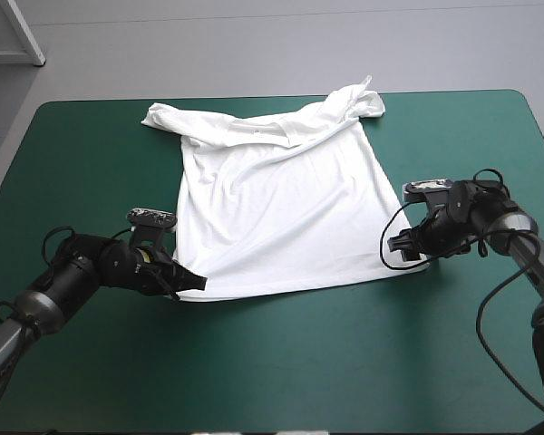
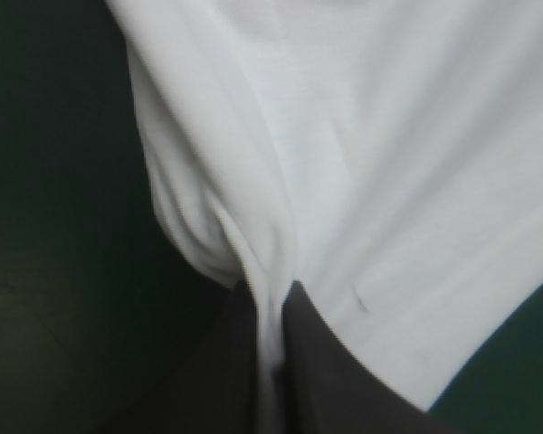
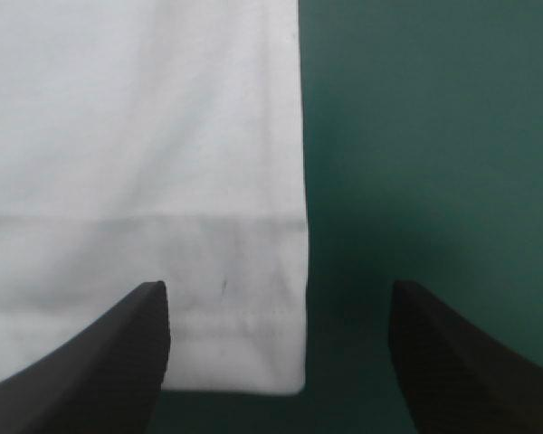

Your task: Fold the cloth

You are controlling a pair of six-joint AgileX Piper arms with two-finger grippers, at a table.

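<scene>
The T-shirt [image 1: 281, 217] lies spread flat on the teal-green counter [image 1: 281, 372], with the collar and sleeves toward the far edge (the sleeves bunched and rumpled) and the hem toward the robot. The left gripper [image 1: 192, 283] sits at the hem's left corner, its black fingers [image 2: 317, 362] clamped on a pinch of white fabric that puckers between them. The right gripper [image 1: 406, 246] is low at the hem's right corner. Its fingers [image 3: 118, 353] stand wide apart, and the corner lies flat between them.

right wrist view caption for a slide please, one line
Open right gripper at a hem corner of the T-shirt, the corner lying flat between its black fingers on the teal-green cover.
</scene>
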